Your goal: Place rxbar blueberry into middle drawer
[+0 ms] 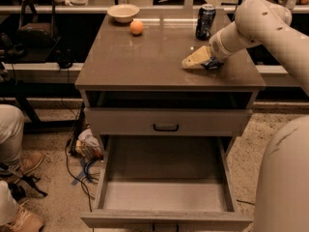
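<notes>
The robot's pale arm (256, 23) reaches in from the far right and slants down to the table (145, 57). The claw (193, 61) is low over the right side of the tabletop, its tan tip pointing left. Whether it is spread or pressed together, I cannot tell.

The rxbar blueberry (213, 65) shows as a small dark blue shape on the tabletop at the base of the claw, on the claw's right and near side. It is partly hidden under the wrist, and I cannot tell whether the claw is touching it.

A dark blue drink can (205, 21) stands upright just beyond the claw, toward the table's far edge. On the far left part of the table sits a shallow pale bowl (121, 12), with an orange (136, 27) just beside it on the near right.

Below the tabletop, the upper drawer (120, 122) is shut, and its black handle (166, 127) sits at its centre. Under it, the middle drawer (164, 220) is pulled out toward the near side, and its flat floor is bare.

On the floor left of the cabinet lies a tangle of cables (84, 170). At the near left edge are a person's trouser leg and tan shoes (21, 221).
</notes>
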Tool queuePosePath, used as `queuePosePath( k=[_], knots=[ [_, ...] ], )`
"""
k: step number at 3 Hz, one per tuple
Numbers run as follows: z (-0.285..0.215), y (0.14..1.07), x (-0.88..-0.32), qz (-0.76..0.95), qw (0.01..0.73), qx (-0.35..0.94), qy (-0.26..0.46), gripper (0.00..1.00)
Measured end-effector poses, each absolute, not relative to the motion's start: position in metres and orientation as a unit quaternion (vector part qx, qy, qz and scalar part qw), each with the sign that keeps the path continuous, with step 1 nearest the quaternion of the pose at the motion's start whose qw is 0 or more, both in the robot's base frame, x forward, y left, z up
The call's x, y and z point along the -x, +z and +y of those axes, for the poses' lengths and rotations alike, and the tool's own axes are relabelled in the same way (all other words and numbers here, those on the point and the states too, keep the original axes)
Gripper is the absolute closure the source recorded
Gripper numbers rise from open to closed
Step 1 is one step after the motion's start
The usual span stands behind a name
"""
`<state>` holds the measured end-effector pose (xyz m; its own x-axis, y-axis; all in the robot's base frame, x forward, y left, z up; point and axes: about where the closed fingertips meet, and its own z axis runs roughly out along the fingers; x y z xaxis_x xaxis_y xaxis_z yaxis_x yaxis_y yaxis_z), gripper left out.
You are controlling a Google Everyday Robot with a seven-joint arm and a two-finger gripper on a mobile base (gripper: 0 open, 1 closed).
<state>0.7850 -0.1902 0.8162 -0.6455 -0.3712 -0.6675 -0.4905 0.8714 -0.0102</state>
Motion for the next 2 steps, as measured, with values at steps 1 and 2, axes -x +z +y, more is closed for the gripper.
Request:
queuePosePath(
  k=[1,2],
  knots=[
    [-0.1896,0.8101,-0.7851,0.905,0.345,0.234,0.086,0.03],
    [-0.1924,0.8076,-0.7852,0.905,0.348,0.227,0.091,0.21]
  ],
)
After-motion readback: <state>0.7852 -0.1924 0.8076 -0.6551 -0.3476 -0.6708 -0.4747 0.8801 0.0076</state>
